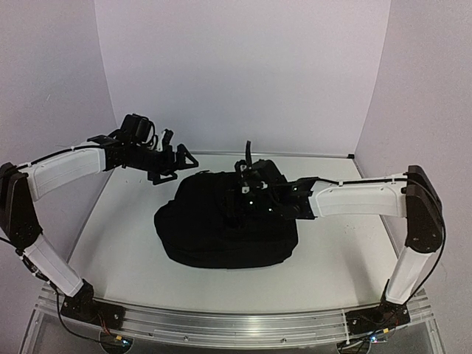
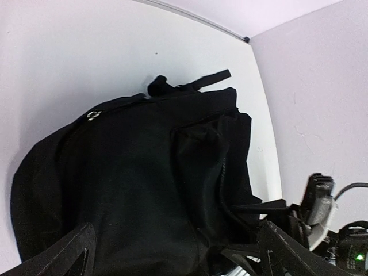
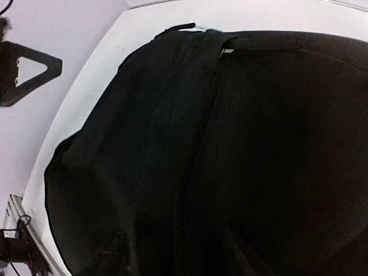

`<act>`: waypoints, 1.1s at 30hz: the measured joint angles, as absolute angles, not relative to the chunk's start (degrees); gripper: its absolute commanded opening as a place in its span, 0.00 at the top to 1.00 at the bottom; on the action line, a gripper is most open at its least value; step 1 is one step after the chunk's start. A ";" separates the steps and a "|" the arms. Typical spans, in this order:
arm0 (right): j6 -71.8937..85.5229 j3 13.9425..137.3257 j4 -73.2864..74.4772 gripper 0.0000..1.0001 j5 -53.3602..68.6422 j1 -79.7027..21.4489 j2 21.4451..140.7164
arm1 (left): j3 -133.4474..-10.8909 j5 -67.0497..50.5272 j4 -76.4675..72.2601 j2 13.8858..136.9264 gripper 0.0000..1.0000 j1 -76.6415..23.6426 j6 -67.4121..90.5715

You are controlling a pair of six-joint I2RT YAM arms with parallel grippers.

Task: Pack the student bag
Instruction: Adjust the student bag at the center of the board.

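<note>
The student bag (image 1: 221, 228) is a large black backpack lying flat in the middle of the table, with its zip closed along the top. It shows in the left wrist view (image 2: 132, 172) and fills the right wrist view (image 3: 259, 144). My left gripper (image 1: 171, 158) is open and empty, held in the air off the bag's back left corner; its fingers (image 2: 69, 253) stand wide apart. My right gripper (image 1: 243, 198) hovers low over the bag's top, open, with its dim fingers (image 3: 115, 256) either side of the zip line (image 3: 192, 155).
The white table (image 1: 110, 221) is walled by pale panels at the back and both sides. A black carry loop (image 1: 248, 151) sticks up at the bag's far end. A metal rail (image 1: 221, 324) runs along the near edge.
</note>
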State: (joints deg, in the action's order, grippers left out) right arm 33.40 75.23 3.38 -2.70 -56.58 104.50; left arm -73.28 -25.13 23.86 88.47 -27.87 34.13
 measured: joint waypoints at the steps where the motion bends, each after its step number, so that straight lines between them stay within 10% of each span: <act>1: 32.92 75.54 4.62 0.37 -3.33 -56.60 103.87 | -73.13 -24.93 24.26 88.47 0.01 -27.15 33.92; 14: 32.10 87.16 10.66 0.47 3.48 -41.92 103.01 | -68.70 -29.33 23.18 90.41 0.01 -20.29 32.99; 33: 33.06 97.09 10.20 0.61 19.46 -37.85 120.20 | -69.33 -32.88 20.99 101.38 0.39 -19.00 30.42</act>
State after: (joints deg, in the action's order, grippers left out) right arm 33.06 97.09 10.20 19.46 -37.85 120.20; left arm -69.33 -32.88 20.99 101.38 -19.00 30.42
